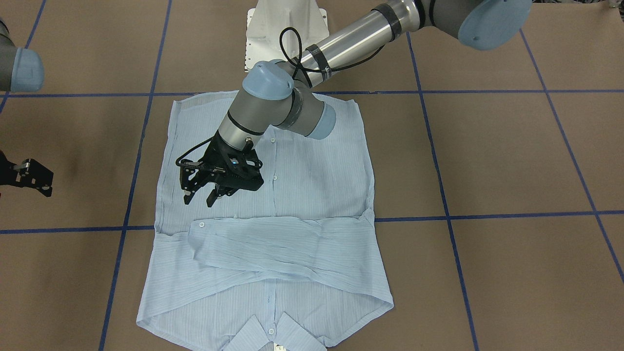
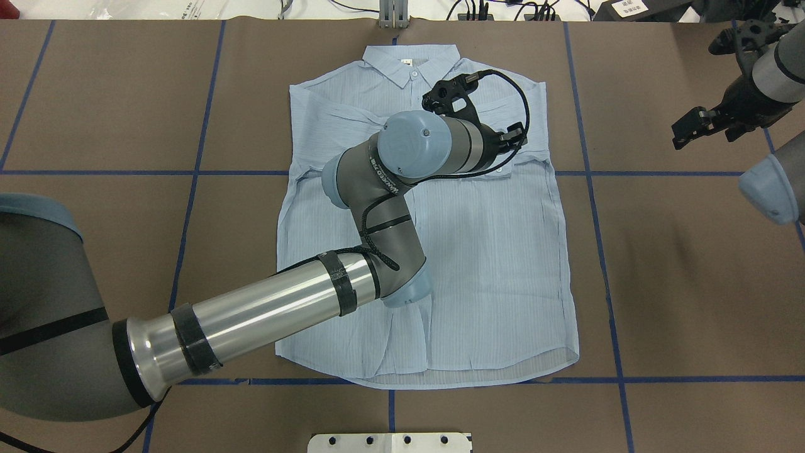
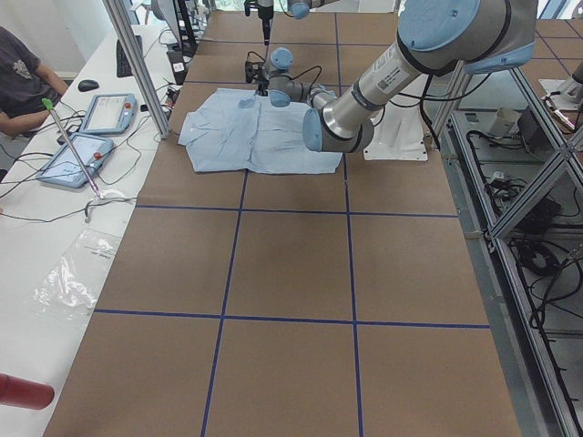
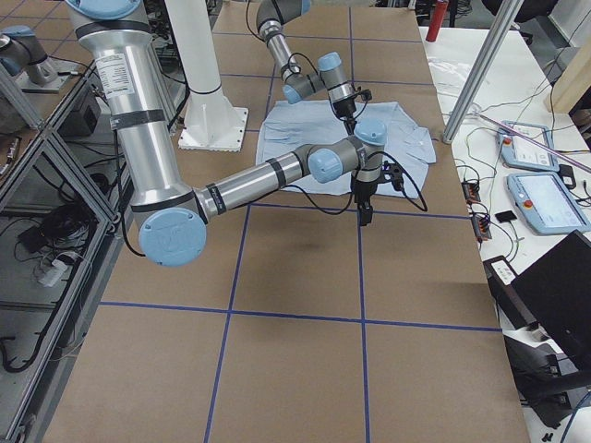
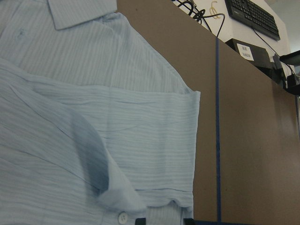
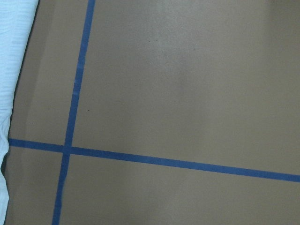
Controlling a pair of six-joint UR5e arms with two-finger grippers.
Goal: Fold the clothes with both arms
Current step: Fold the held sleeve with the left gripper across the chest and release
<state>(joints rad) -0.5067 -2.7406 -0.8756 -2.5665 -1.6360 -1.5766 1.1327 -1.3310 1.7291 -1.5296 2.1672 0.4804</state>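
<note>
Shirt (image 1: 317, 185) is lying flat and buttons up in the middle of the table (image 1: 512, 161), with its collar at the far edge from the robot and its hem near the base. The left gripper (image 1: 200, 200) is hovering just above the chest, right beside the cuff (image 1: 201, 225). Its fingers are spread and holding nothing.

The right gripper (image 2: 704, 126) is waiting over bare table, well to the right of the cloth. Its fingers seem parted, and it too is empty.

The sleeve fold looks finished, so the left arm should be rising straight up, so that neither finger is snagging the thin cuff. For the body fold, both grippers should be pinching matching hem corners and travelling level together.

Counting: one shirt, two sleeves crossing the chest, two arms, two grippers.
</note>
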